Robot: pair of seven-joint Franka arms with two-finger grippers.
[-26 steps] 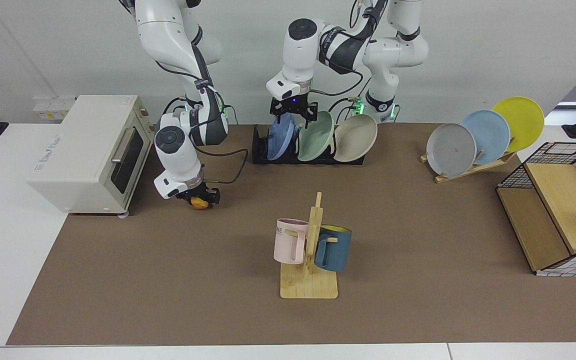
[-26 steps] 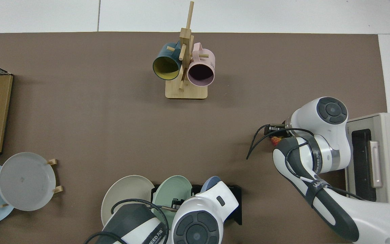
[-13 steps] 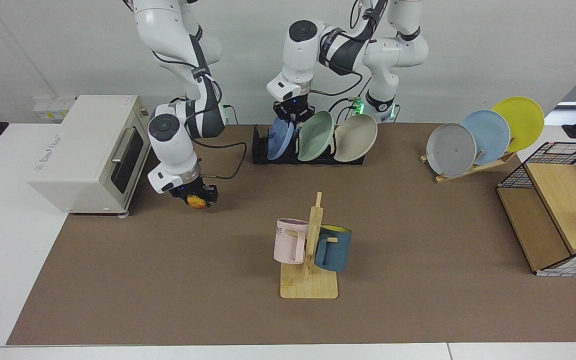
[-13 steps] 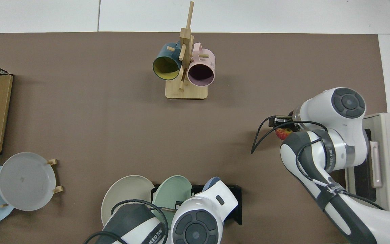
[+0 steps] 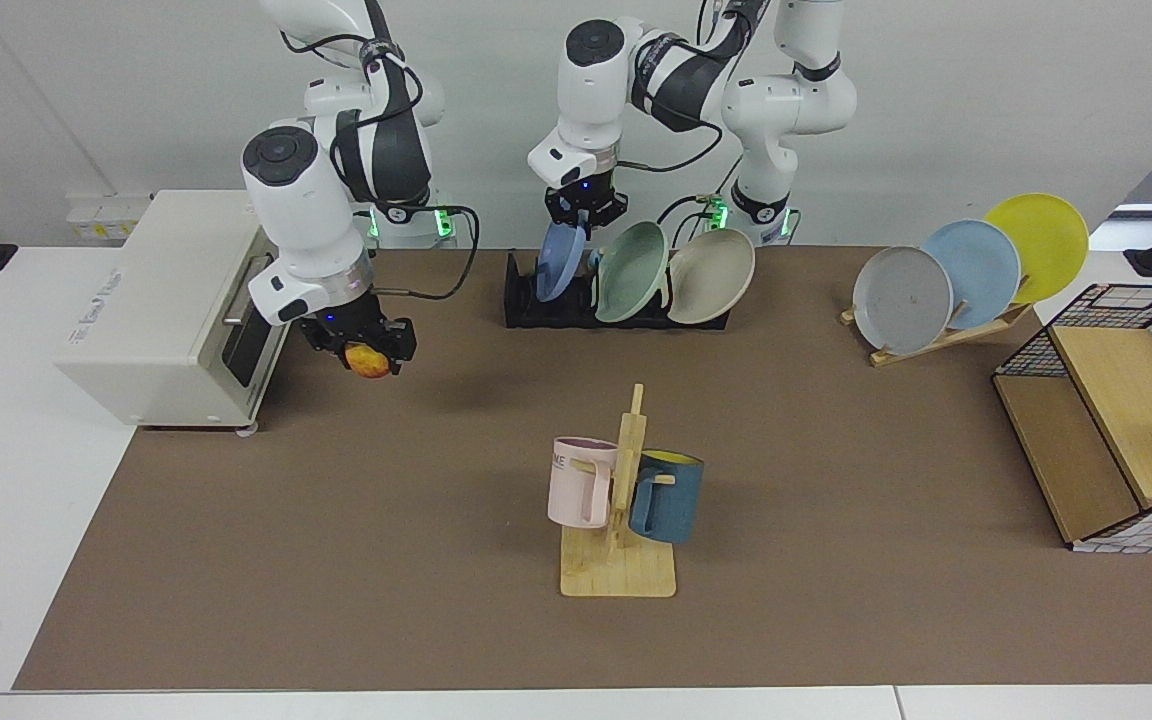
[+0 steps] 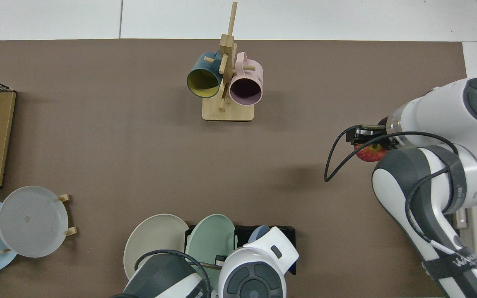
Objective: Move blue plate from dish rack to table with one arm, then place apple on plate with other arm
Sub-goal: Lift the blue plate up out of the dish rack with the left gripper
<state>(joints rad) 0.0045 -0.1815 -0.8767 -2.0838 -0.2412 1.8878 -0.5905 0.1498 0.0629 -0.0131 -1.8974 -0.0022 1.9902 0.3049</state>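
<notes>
Right pincer (image 5: 364, 352): raised above the worktop (image 5: 356, 560), just in front of the white toaster oven (image 5: 171, 300), fingers closed on the apple (image 5: 368, 361). Apple held clear of the brown mat, with its shadow on the mat below; in the top view visible as a red-yellow fruit (image 6: 370, 152) under the black pincer (image 6: 369, 138), partly covered by the arm.

Left pincer (image 5: 585, 210): above the near-oven end of the dish rack (image 5: 536, 310), fingers closed on the top rim of the blue plate (image 5: 558, 262). Blue plate held upright, slightly tilted, lower edge at the level of the rack's dividers; not possible to tell if it touches the slot or is just above it. In the top view only a small part of the blue plate (image 6: 258, 232) visible, the rest hidden under the arm's white wrist.

Green plate (image 5: 630, 272) and beige plate (image 5: 710, 276) leaning in the rack beside the blue one. Wooden mug tree (image 5: 621, 500) with a pink mug (image 5: 581, 482) and a dark blue mug (image 5: 666, 496) in the middle of the mat, well apart from both pincers. Light wooden stand with a grey plate (image 5: 901, 300), a pale blue plate (image 5: 971, 272) and a yellow plate (image 5: 1036, 245) on the far side from the oven.
</notes>
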